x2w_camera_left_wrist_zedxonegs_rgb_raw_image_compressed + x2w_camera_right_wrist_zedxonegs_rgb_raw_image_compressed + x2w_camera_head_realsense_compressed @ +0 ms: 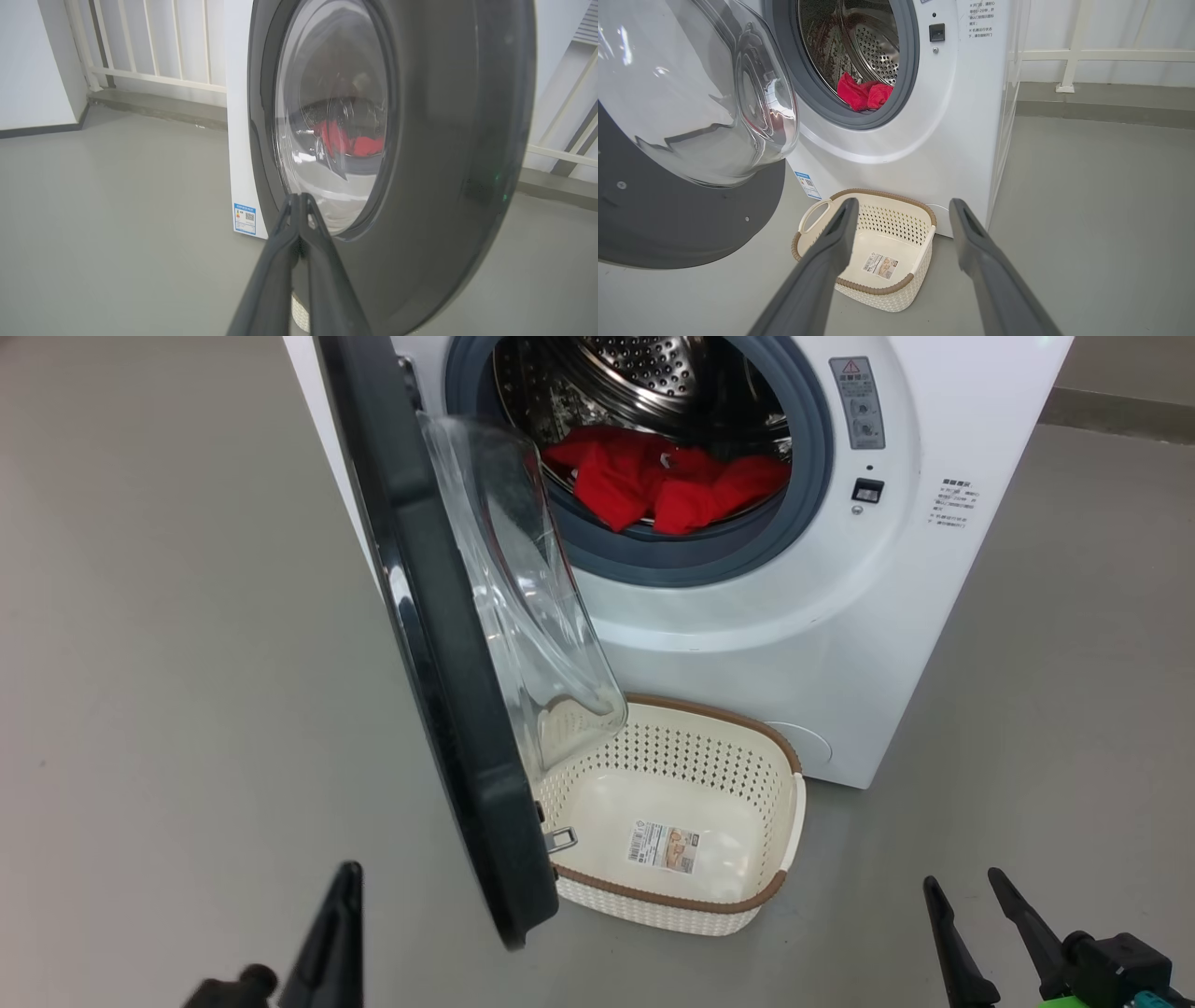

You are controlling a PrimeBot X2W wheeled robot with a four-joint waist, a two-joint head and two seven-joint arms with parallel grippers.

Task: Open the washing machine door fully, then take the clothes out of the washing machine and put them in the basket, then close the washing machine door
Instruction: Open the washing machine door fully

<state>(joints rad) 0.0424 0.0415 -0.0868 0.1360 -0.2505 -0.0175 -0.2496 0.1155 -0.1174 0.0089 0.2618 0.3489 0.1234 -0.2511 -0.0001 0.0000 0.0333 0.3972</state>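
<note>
left gripper [299,201]: we see its two long dark fingers [275,270] clenched tip to tip, with no gap and no object between them. In the left wrist view they point at the lower edge of the door's window, and we cannot tell whether the tips touch it.
right gripper [903,205]: we find its fingers spread wide and released, gripping nothing. They hang over the grey floor [187,616] and aim toward the basket.
washing machine door [439,663]: this large round door with a glossy black rim stands swung out, nearly edge-on in our head view. Its bulging clear glass bowl [523,597] overhangs the left part of the basket.
washing machine [794,644]: we face a big white front-loading box with its opening uncovered.
clothes [672,485]: we see bright red soft garments heaped at the bottom front of the perforated steel drum [644,364], against the grey rubber ring [653,565].
basket [709,714]: this small cream-white perforated plastic basket with a brown woven-look rim sits on the floor just before the machine. A paper label [665,847] lies on its bottom.
</note>
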